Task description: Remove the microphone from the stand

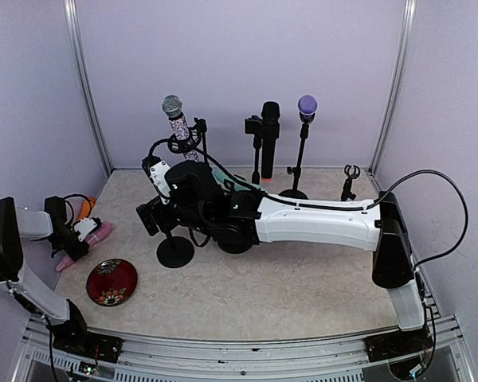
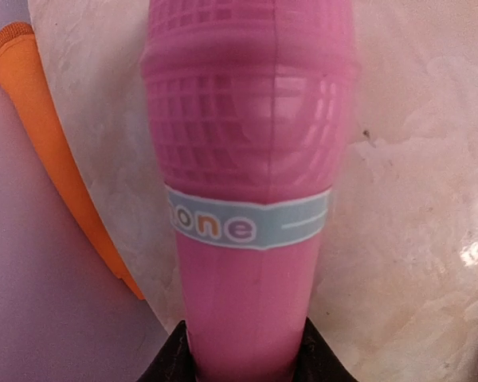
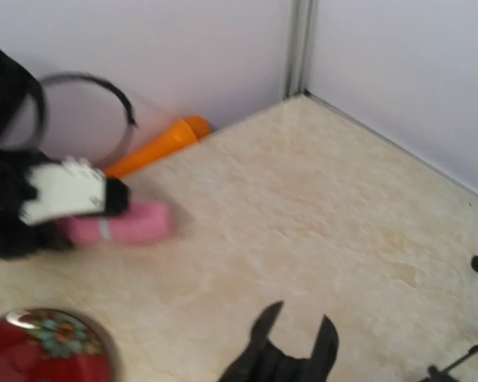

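I judge the step in hand to be laying the pink plastic toy microphone [image 2: 247, 159] down at the left edge of the pale marbled table [image 1: 303, 294]. It is off any stand and lies low over the top, just beside the orange microphone [image 2: 52, 159] that rests against the left wall. To do this well, I want the pink body flat on the table before I let go, so it cannot roll. I also want to keep it apart from the orange one and short of the red patterned plate [image 1: 111, 281] nearer the front edge. Then I would open only enough to clear the handle and draw straight back along its axis.

The left gripper [image 2: 243, 362] is easing open around the narrow handle end of the pink microphone. In the left wrist view its two dark pads [image 2: 171, 362] are on either side of the handle, and the ribbed head points away from the camera.

The right gripper [image 3: 293, 338] is released. Its black fingers [image 3: 263, 326] stand well apart with nothing between them and touch nothing I can see. From above, that arm reaches across the table towards the left. Its wrist is high beside the black round-based stand [image 1: 175, 251], which carries the silver glittery microphone [image 1: 175, 118] in its clip. If that is my next pick, the open fingers sit well above the table. I would have to bring them to the handle below the clip before closing.
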Tool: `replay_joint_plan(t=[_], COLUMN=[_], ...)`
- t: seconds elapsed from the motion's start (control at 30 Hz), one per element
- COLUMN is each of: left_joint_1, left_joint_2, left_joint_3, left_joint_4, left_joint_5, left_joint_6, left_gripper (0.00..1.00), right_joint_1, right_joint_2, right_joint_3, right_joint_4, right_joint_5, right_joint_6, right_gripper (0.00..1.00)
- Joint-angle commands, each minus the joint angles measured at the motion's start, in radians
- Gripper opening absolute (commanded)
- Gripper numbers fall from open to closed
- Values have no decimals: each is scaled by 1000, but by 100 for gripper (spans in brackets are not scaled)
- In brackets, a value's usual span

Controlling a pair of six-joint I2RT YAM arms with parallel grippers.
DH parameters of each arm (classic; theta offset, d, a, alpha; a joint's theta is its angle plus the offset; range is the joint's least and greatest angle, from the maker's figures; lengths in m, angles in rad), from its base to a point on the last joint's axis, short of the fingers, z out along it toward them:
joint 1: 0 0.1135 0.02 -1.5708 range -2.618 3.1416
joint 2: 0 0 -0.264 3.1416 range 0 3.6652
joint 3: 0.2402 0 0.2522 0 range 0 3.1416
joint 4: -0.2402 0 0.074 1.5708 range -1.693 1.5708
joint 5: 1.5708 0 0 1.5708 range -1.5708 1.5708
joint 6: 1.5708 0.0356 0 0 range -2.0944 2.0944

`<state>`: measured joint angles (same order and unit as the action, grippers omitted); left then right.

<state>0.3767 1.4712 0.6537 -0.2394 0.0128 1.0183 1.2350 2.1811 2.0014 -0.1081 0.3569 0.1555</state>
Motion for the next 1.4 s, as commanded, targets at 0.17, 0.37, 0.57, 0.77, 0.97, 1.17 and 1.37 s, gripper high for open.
replay_joint_plan(t=[0.17,0.37,0.57,0.77,0.97,1.17,1.37], left_joint_1=[18,5,-20,-68,-153,-246,-299], left_joint_2=[-85,-251,-377,-444,-460,-453,-453], left_joint_3=[-27,7,85,130,149,166,183], left_joint_4=[0,-159,-287,-373,-393,-396,-396], left_joint_5=[15,167,300,359,364,345,333], left_joint_6=[-6,-44,-115,-150,-211,-277,-300], left_gripper=[67,99,99,99,99,99,99], right_joint_1=[-45,-62,-74,-74,-68,-56,-29], right_joint_2=[162,222,260,269,194,68,-140], right_joint_3=[196,252,259,253,132,-9,-268], right_joint_4=[-123,-133,-78,-5,82,160,260], right_joint_5=[13,-6,-28,-39,-45,-36,-59], right_joint_6=[-46,-41,-35,-42,-47,-66,-57], right_gripper=[98,90,77,60,29,14,5])
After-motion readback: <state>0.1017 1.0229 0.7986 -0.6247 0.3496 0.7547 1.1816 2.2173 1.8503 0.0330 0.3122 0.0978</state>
